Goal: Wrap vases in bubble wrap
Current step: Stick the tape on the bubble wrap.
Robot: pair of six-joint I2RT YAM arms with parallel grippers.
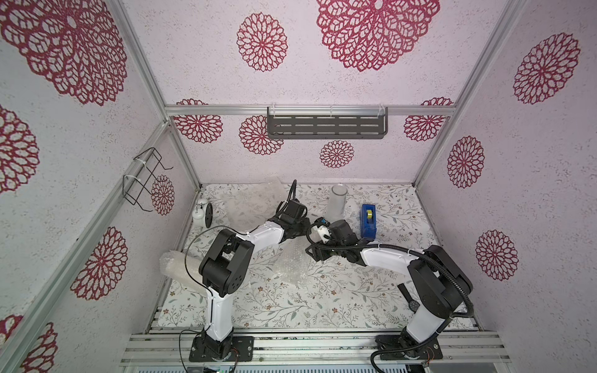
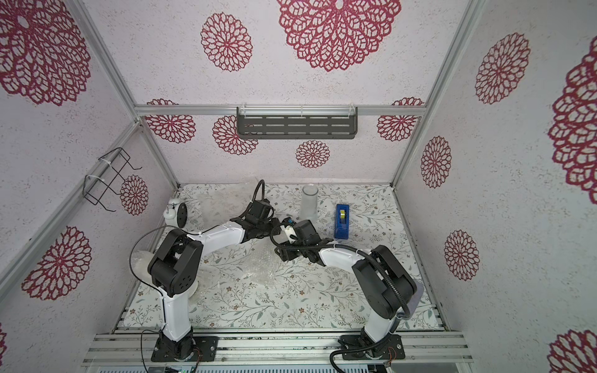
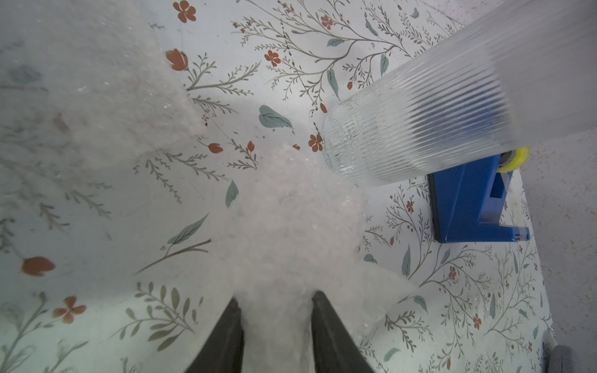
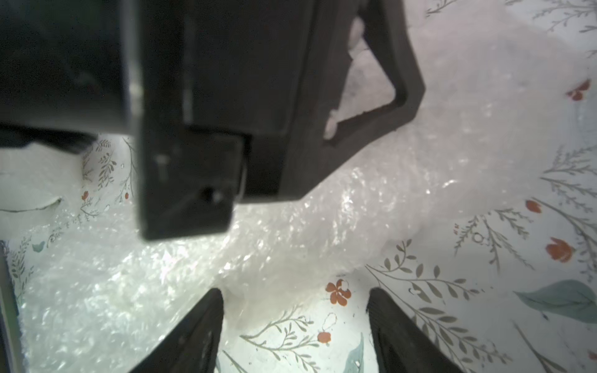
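Left gripper (image 3: 276,298): jaws pinching a bunched fold of clear, bubble-dotted plastic bubble wrap (image 3: 290,226), lower centre of the left wrist view. Whether anything is inside the bunch cannot be told.

Right gripper (image 4: 295,290): jaws spread. The wrap's edge reaches in beside one finger, but nothing is clamped.

Location: the sheet lies crumpled mid-frame on the floral-print table (image 1: 323,306) in a top view, between the two arms. In the right wrist view it runs as a rumpled band from lower left to upper right.

The tall frosted, ribbed glass cylinder (image 1: 337,202) stands upright just above centre, long axis vertical and mouth up, with the blue plastic tape dispenser (image 1: 370,221) to its right.

Handling, judged:
- The wrap is very light, limp and crinkly. It will hold no shape and will slide through a loose pinch, so take an edge or corner, gathered thick.
- The cylinder is rigid, smooth, breakable and top-heavy when standing. Grip it across the mid-body, or lay it down along the sheet's edge for rolling.
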